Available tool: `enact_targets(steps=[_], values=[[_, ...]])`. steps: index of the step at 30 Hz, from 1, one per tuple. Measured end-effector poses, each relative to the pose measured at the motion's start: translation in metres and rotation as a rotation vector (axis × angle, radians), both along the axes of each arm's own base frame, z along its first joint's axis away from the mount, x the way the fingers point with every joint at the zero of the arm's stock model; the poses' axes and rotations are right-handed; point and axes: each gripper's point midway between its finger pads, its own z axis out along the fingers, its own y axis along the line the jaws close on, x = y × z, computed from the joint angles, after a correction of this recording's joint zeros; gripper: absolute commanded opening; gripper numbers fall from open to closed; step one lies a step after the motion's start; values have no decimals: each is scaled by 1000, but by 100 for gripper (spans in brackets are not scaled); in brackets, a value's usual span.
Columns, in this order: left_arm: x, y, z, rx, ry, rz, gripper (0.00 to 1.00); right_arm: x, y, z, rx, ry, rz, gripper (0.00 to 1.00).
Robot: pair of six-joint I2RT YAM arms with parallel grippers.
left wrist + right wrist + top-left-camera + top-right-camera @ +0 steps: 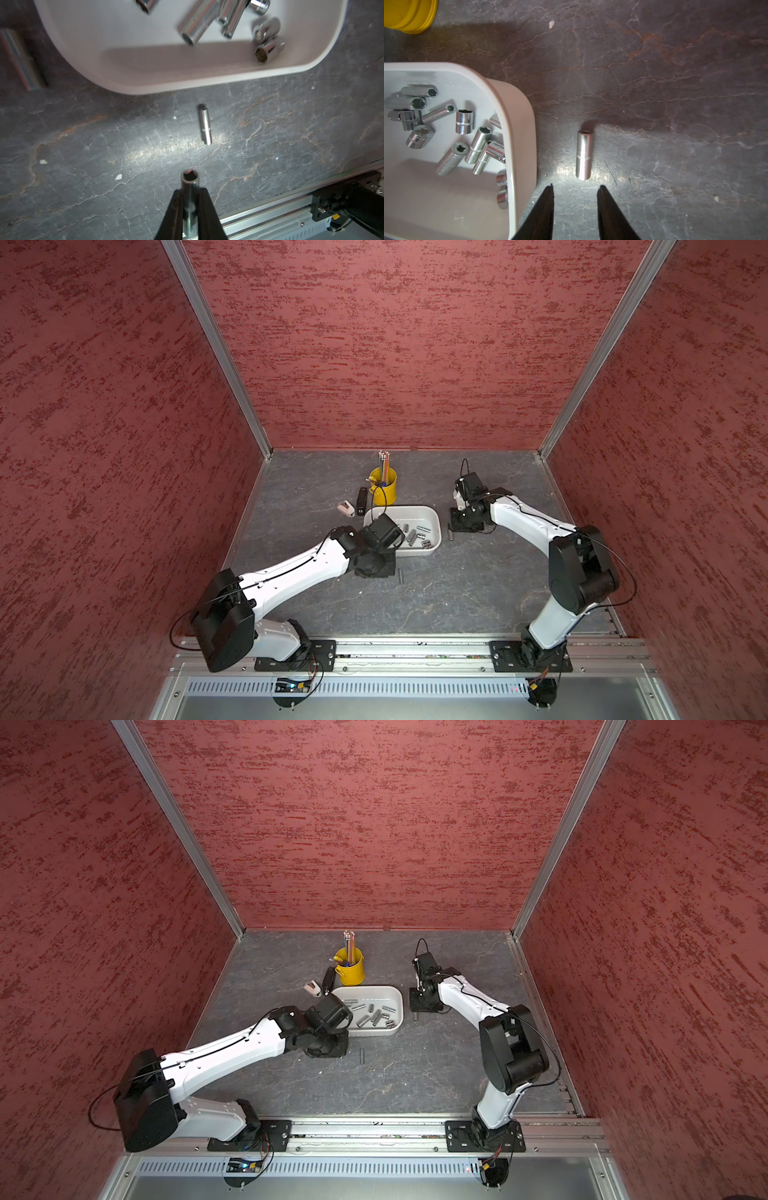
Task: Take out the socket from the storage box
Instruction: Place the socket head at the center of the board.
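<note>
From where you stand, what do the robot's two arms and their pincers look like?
Both arms match: the left arm and right arm have smooth white shells between bulky black joint housings, with thin black cables looping outside. Each bolts to a black base plate on a silver rail. The left gripper and right gripper end in two slim, black, tapering fingers.

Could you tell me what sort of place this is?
Likely a robot test booth: red walls in metal framing enclose a grey table, and the left arm and right arm are bolted to a rail.
</note>
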Motion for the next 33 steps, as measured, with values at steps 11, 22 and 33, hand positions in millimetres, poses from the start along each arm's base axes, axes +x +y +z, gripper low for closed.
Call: enact_targets(steps=[11, 22, 33], values=[[3, -18, -55, 43, 55, 39, 0, 0, 0, 1, 0, -4, 3, 38], [12, -26, -76, 73, 62, 45, 2, -1, 0, 5, 3, -14, 6, 38], [16, -26, -79, 83, 51, 49, 16, 0, 0, 5, 4, -15, 6, 38]])
